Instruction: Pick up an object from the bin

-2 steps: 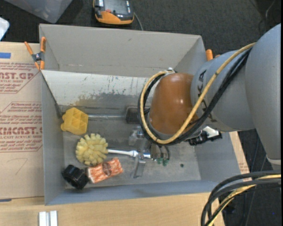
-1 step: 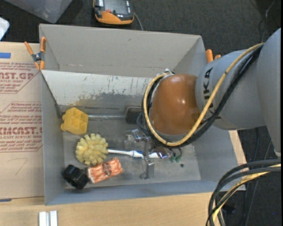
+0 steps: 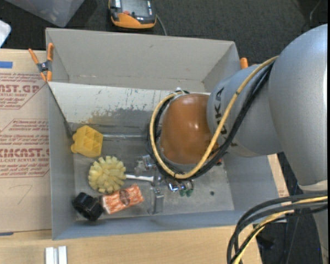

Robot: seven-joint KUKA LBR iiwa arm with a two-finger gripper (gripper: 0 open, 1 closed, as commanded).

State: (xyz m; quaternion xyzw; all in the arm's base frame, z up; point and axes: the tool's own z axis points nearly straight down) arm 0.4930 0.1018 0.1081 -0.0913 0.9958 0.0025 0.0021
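Grey metal bin (image 3: pixel 137 48), viewed from above. Arm enters from right, orange wrist cover (image 3: pixel 184 128) over bin centre. Gripper (image 3: pixel 155 190) low near front wall; open or closed, cannot tell. Just left: pale yellow bristly brush (image 3: pixel 106 175), orange-striped packet (image 3: pixel 122 199). Farther left: yellow block (image 3: pixel 87 141), black lump (image 3: pixel 87 206).

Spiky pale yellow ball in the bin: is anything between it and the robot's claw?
Nothing visible. The gripper sits low just right of the spiky ball, with only a white stick jutting from the ball toward it. An orange-red packet lies beside, below that line.
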